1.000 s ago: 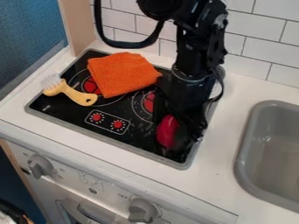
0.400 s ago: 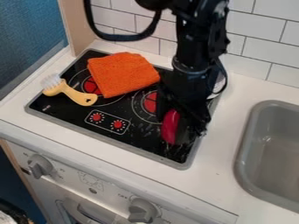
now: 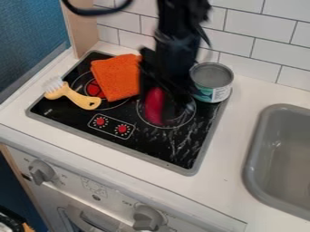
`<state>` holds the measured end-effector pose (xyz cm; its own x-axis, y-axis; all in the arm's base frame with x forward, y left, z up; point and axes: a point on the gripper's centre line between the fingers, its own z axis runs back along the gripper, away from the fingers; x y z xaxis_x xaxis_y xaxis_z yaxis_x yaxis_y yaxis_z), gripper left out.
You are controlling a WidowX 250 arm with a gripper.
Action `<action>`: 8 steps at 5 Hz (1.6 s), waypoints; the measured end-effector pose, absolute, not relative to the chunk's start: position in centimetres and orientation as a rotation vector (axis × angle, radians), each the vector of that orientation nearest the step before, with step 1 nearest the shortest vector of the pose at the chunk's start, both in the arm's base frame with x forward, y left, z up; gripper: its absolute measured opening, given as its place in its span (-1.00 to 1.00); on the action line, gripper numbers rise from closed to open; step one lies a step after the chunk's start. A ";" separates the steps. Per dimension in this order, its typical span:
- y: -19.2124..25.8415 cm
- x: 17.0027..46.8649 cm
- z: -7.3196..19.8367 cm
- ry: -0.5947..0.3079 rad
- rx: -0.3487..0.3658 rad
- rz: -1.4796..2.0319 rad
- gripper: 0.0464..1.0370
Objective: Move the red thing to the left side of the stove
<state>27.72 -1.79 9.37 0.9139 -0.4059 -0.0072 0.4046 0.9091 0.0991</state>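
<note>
Pickup looks done: the claw has the red thing in its grasp, over the right burner, between the cloth and the can. Whether it clears the stove altogether, I cannot tell. What is left is the carry to the left side, then the lowering and the release. Cloth and brush take up much of that side (a crowded landing, I'd judge), so the spot wants choosing.
</note>
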 end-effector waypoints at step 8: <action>16.4 30.9 5.1 0.078 0.087 0.318 0.41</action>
<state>30.91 16.39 5.11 0.9469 0.3154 -0.0631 -0.3087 0.9462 0.0972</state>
